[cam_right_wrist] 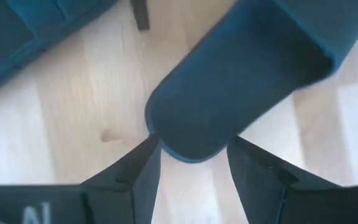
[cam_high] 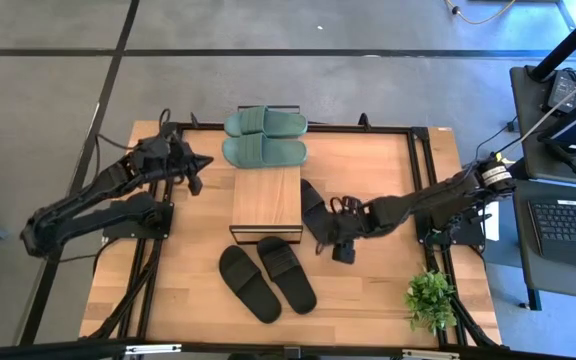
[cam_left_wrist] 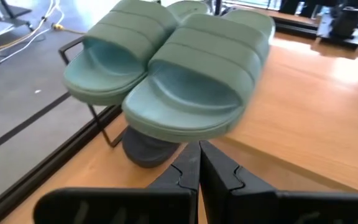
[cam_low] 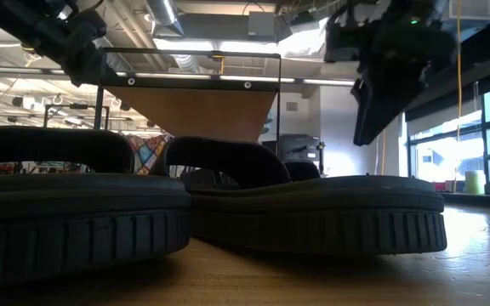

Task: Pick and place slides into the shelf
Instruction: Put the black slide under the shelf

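Note:
The shelf stands mid-table with two green slides side by side on its far end, soles down. In the left wrist view another dark slide shows under the shelf top. Two black slides lie on the table near the front. My right gripper is just right of the shelf, part open above a fourth black slide. My left gripper hovers left of the green slides, its fingers shut and bare. My right gripper hovers over one rounded end of the black slide, its two fingers apart across the slide's width. The fingers slant down from the table's right side. In the low view the gripper hangs empty, clear of the table.
A small potted plant stands at the table's near right corner. Black frame rails run along the table's edges. Bare wood lies left and right of the shelf. A desk with a laptop sits beyond the right edge.

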You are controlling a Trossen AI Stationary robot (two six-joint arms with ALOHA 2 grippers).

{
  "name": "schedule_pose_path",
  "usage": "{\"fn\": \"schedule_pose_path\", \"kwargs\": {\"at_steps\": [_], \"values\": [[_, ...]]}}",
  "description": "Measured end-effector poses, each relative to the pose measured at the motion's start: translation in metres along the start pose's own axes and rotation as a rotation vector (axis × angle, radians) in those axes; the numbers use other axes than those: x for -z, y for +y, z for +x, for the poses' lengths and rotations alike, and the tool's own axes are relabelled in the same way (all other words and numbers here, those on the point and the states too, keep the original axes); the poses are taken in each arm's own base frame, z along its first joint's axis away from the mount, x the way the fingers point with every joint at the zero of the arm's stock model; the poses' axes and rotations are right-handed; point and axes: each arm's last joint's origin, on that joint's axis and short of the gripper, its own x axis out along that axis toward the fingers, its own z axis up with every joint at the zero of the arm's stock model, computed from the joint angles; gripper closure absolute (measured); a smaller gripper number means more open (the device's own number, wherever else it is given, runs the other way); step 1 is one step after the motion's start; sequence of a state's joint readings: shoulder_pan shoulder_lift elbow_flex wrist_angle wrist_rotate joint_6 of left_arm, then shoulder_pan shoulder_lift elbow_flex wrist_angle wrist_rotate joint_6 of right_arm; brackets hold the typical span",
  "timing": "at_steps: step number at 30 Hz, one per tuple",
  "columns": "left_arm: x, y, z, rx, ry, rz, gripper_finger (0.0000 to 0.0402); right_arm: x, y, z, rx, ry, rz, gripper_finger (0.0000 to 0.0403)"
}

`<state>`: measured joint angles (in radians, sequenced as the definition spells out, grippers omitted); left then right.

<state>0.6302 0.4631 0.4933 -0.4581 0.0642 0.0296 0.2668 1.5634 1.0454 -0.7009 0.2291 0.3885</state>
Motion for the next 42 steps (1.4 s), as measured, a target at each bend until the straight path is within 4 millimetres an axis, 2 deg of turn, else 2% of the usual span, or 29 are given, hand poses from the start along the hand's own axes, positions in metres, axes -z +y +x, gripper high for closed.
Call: {"fn": "schedule_pose_path", "kwargs": {"at_steps": [5, 8, 18, 25, 32, 42], "values": [[0.000, -0.003, 0.000, 0.026, 0.000, 0.012, 0.0401, 0.010, 0.024, -0.001, 0.124, -0.053, -0.229, 0.0218], [0.000, -0.005, 0.000, 0.035, 0.000, 0.016, 0.0402, 0.014, 0.033, 0.006, 0.168, -0.041, -0.321, 0.0218], [0.000, -0.006, 0.000, 0.044, 0.004, 0.021, 0.0402, 0.019, 0.046, 0.047, 0.219, 0.021, -0.383, 0.0218], [0.001, -0.004, 0.000, -0.014, 0.008, 0.020, 0.0401, 0.024, 0.055, 0.052, 0.218, 0.031, -0.476, 0.0218], [0.001, -0.004, 0.000, -0.030, 0.009, 0.020, 0.0401, 0.023, 0.054, 0.053, 0.264, 0.021, -0.517, 0.0218], [0.001, -0.004, 0.000, -0.030, 0.017, 0.020, 0.0401, 0.029, 0.058, 0.077, 0.315, 0.086, -0.624, 0.0220]]}}
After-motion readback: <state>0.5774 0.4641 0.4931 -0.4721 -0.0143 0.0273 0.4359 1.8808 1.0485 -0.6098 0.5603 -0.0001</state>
